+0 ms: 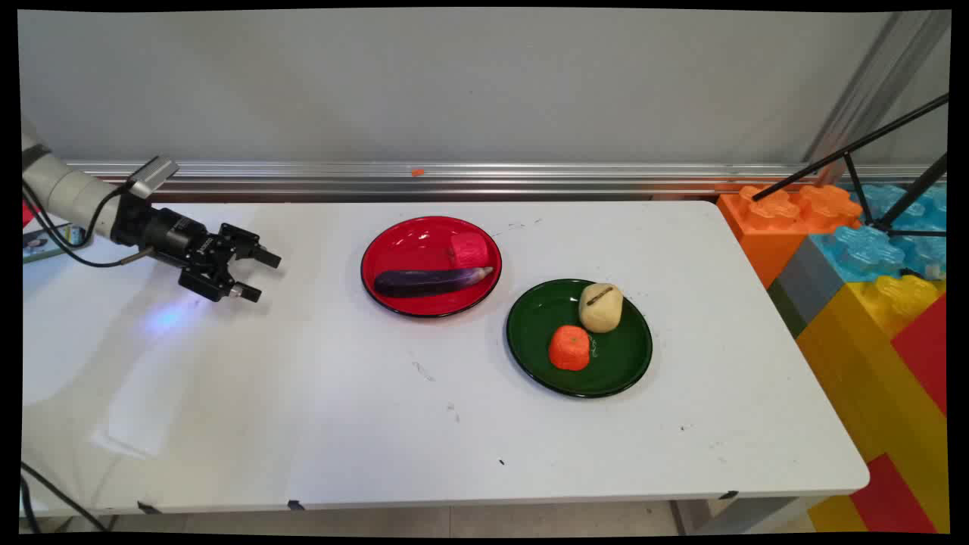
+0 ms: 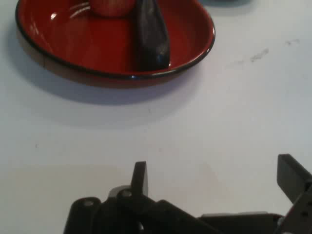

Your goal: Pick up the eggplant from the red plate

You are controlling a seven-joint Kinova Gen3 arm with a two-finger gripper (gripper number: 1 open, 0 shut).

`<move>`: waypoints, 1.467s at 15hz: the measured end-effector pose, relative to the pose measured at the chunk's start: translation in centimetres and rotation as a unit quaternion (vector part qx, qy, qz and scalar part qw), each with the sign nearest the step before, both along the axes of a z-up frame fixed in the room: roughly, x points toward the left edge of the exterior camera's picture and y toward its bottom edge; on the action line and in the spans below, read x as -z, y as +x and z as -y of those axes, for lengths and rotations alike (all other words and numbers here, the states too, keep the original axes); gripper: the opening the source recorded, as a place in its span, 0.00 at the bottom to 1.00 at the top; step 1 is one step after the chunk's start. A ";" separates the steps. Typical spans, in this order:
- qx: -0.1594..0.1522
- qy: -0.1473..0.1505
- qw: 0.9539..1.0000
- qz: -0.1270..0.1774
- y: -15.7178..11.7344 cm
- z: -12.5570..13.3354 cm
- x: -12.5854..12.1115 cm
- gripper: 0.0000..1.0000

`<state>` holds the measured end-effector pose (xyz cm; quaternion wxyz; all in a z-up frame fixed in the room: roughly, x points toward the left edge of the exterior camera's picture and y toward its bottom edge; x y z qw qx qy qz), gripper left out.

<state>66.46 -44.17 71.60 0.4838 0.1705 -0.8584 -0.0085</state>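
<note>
- end effector [image 1: 256,275] hangs low over the left side of the table [image 1: 318,393], jaws spread wide, nothing in them
- closest thing is the red plate [image 1: 394,246] to its right, with an eggplant [image 1: 430,281] and a pinkish-red piece of toy food [image 1: 468,249]
- green plate [image 1: 628,356] further right holds a potato [image 1: 601,306] and an orange toy fruit [image 1: 569,347]
- nothing lifted, all four pieces sit in plates

Even, bright light from overhead, I see soft glare sheets on the counter [image 1: 227,393] at left. On the hand view the red plate [image 2: 195,53] throws a soft shadow toward me, and the claw [image 2: 214,178] sits blurred up close
</note>
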 end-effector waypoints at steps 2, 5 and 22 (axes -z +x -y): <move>0.003 -0.003 1.000 -0.007 -0.6 0.2 -0.3 1.00; 0.008 -0.009 1.000 -0.018 -1.7 0.7 -0.8 1.00; 0.030 -0.054 0.996 -0.064 -10.4 5.8 -1.1 1.00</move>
